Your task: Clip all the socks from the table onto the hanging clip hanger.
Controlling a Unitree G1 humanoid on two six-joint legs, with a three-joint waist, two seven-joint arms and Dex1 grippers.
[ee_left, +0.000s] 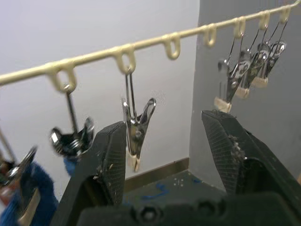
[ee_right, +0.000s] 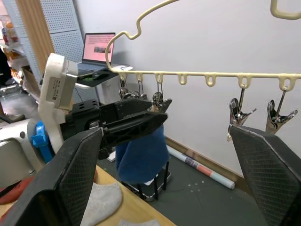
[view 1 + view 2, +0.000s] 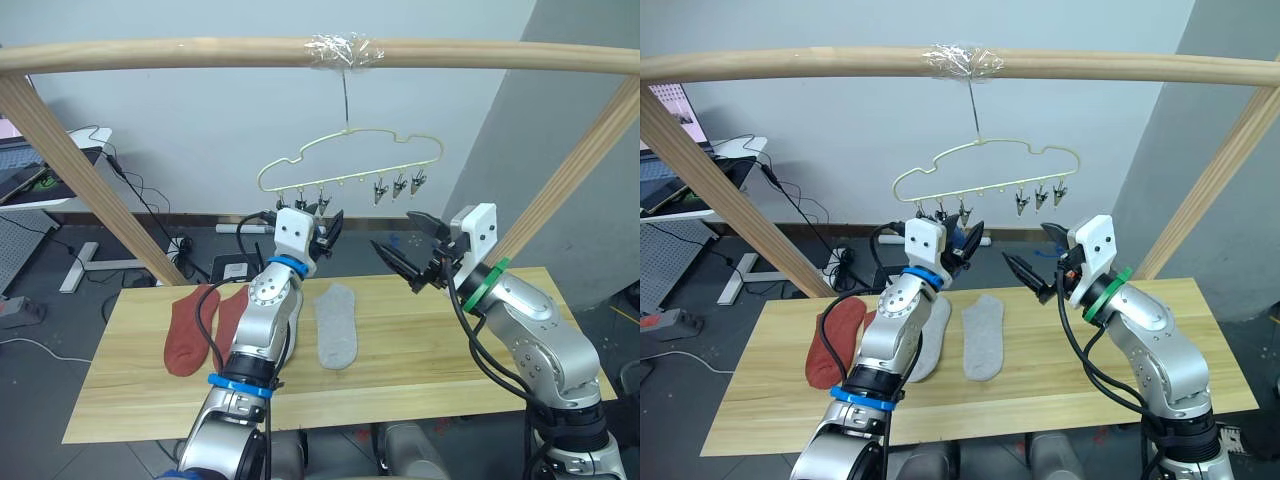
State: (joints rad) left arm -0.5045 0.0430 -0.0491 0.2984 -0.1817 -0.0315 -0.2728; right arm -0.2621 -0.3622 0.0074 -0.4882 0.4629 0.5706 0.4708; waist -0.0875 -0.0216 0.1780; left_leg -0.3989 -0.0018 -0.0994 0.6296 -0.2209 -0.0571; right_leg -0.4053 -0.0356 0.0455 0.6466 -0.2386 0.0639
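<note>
Your left gripper (image 1: 164,141) is partly open, a metal clip (image 1: 136,127) hanging between its fingers; a blue sock (image 2: 141,155) hangs just beside it on the hanger (image 3: 350,160). Your right gripper (image 3: 410,250) is spread, empty. Red socks (image 3: 190,325) and grey socks (image 3: 337,325) lie on the table (image 3: 450,370). Beyond: wooden bar (image 3: 200,52), grey wall.

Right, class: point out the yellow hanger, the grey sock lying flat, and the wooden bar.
Hanger (image 3: 352,136), left eye view, upper wire.
Grey sock (image 3: 337,330), left eye view, its middle.
Wooden bar (image 3: 150,52), left eye view, left stretch.
</note>
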